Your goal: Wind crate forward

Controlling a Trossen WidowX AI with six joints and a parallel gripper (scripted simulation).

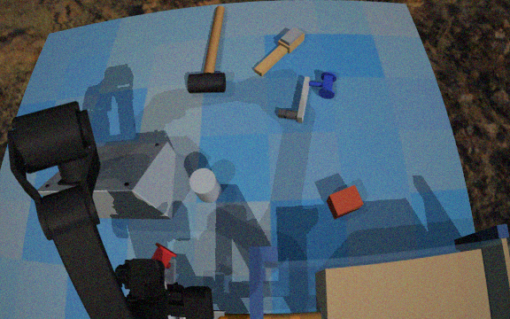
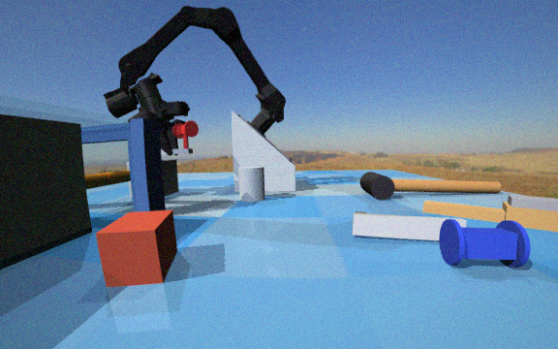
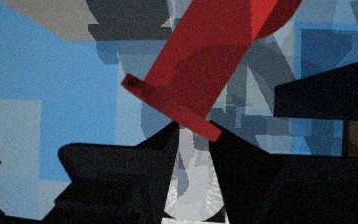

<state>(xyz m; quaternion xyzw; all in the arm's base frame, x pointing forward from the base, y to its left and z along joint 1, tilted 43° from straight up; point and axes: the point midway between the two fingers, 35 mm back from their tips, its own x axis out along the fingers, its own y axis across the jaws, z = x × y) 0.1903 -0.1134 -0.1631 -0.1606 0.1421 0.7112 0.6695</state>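
- Grasping the red-knobbed handle in the claw, clenched on its pale bar, red knob sticking up past the fingertips.
- Holding it above the counter, near the blue frame; can't tell from these views if seated in the winch, key end being hidden.
- Got the crate at the frame side, tan on top, dark on the face toward the exterior view; looks flat.
- Showing a gap between crate front and frame post in the top view, so not up against the frame.
- Got an orange strap partly in view at the bottom edge of the top view, between post and crate.
- Also got a blue-knobbed handle lying on its side, well apart from the claw.
- Near that, a wooden tool with a grey slab on its wide end.
- Farther over, a black-headed mallet, lying flat.
- Standing upright just beside the grey wedge stand: a pale cylinder.
- Resting near the crate, outside the frame: a red block.
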